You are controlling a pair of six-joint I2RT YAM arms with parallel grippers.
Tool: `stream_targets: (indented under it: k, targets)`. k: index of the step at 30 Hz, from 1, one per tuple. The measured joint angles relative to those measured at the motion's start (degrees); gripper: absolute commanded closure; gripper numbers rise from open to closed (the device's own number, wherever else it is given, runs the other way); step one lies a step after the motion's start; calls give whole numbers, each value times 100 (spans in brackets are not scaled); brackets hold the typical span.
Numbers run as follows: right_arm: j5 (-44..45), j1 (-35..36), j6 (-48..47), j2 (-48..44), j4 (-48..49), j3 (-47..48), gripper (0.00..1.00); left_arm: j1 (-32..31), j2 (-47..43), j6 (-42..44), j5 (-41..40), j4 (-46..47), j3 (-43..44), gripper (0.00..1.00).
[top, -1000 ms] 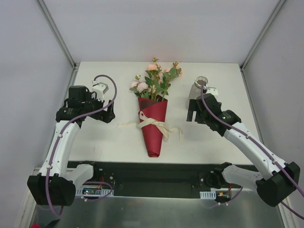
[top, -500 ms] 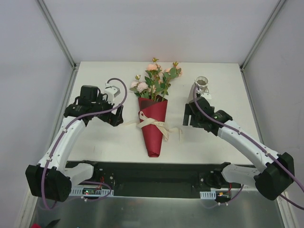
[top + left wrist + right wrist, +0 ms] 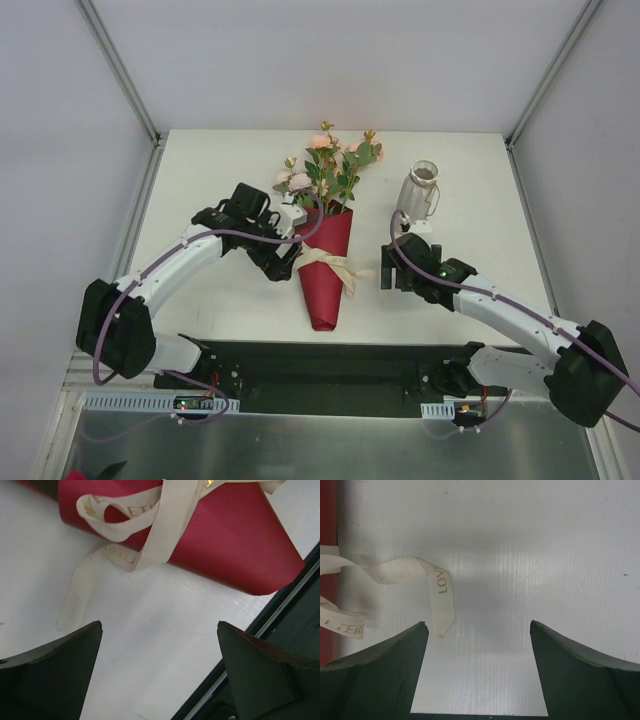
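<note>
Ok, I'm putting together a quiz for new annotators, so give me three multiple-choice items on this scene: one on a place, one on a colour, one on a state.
1. Where is the vase relative to the bouquet?
A) on its left
B) on its right
C) lying across it

2. What colour is the wrapping paper?
A) red
B) blue
C) green

3. How is the right gripper?
A) shut on a flower stem
B) shut on a cup
C) open, clamping nothing

Answers:
1. B: the top view shows the vase on the right arm's side of the bouquet.
2. A: the paper is red in the top and left wrist views.
3. C: the right wrist view shows its fingers wide apart above the table.
</note>
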Motion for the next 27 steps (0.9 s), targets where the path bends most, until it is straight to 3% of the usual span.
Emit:
stream_targets:
  k: [10, 14, 15, 18, 20, 24, 27]
  targets:
    - [221, 39, 4, -715, 164, -348, 15, -509, 1488, 192, -48, 717, 522, 5]
    - [243, 59, 4, -717, 212, -428, 16, -509, 1674, 236, -44, 927, 531, 26]
    - [245, 63, 4, -717, 216, -442, 16, -509, 1692, 243, -42, 979, 531, 36]
    - [258, 66, 2, -717, 260, -476, 16, -509, 1718, 254, -22, 1104, 531, 56]
    - [258, 66, 2, -717, 304, -498, 16, -509, 1733, 260, 11, 1167, 533, 59]
    - [251, 66, -44, -697, 474, -527, 15, -509, 1797, 275, 125, 1228, 538, 53]
    - [203, 66, -83, -551, 702, -529, 15, -509, 1801, 269, 175, 1231, 535, 72]
